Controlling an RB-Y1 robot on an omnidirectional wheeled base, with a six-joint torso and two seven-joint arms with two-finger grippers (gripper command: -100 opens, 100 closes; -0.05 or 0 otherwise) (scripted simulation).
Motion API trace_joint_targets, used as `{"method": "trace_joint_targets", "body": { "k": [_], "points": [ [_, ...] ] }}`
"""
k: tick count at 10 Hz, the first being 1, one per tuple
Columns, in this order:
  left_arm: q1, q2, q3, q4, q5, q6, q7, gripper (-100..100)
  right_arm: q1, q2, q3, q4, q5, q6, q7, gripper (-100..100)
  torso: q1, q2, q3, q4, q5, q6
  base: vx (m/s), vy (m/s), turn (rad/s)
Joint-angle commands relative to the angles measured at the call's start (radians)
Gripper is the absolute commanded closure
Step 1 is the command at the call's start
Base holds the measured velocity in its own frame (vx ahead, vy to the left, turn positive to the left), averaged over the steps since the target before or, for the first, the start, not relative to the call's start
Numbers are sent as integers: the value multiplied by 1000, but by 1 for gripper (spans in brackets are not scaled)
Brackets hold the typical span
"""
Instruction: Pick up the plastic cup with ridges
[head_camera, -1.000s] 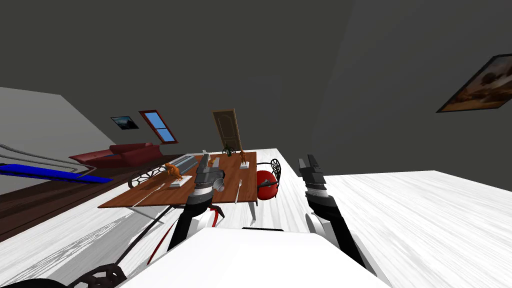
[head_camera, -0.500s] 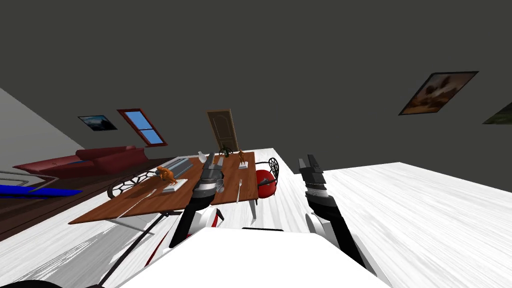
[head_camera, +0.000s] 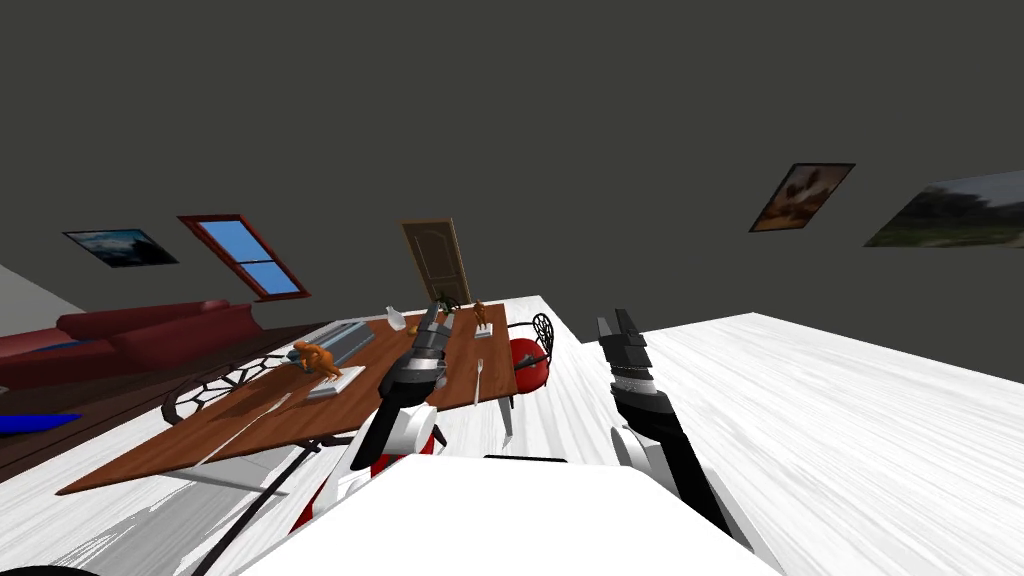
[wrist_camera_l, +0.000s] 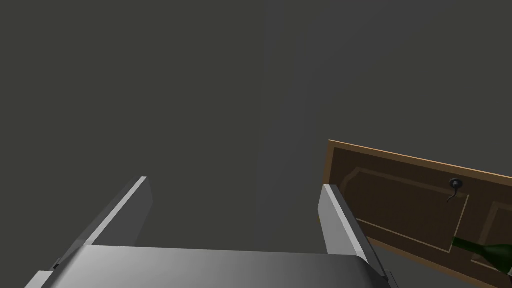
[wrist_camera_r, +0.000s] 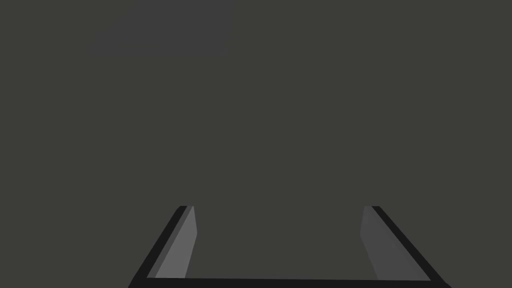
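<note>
No readable writing on my feed.
I can make out no letters, numbers, labels or brand marks. The framed paintings (head_camera: 800, 196) on the wall show only scenery, the brown door (head_camera: 436, 260) is plain panelling, and the green bottle (wrist_camera_l: 482, 250) shows no label I can read.

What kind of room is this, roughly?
Probably an open living and dining room in a house: a brown dining table with a red chair, a red sofa and a brown door.
</note>
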Motion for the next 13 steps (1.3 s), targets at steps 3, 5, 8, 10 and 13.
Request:
{"method": "trace_joint_targets", "body": {
  "k": [3, 5, 8, 10, 13],
  "points": [
    [-28, 22, -6, 13, 16, 90, 17, -100, 0, 0, 0, 0, 0, 0, 0, 0, 1, 0, 0, 0, 0, 0, -45, 71, -142],
    [-49, 37, -11, 20, 27, 147, 28, -100, 0, 0, 0, 0, 0, 0, 0, 0, 0, 0, 0, 0, 0, 0, -41, 69, -150],
    [-89, 68, -19, 39, 52, 237, 51, -100, 0, 0, 0, 0, 0, 0, 0, 0, 0, 0, 0, 0, 0, -1, -51, 62, -161],
    [-109, 84, -22, 49, 66, 290, 63, -100, 0, 0, 0, 0, 0, 0, 0, 0, 0, 0, 0, 0, 0, -1, -52, 66, -122],
    [-128, 101, -26, 61, 80, 367, 76, -100, 0, 0, 0, 0, 0, 0, 0, 0, -2, -2, -1, 0, 0, -1, -34, 46, -90]
  ]
}}
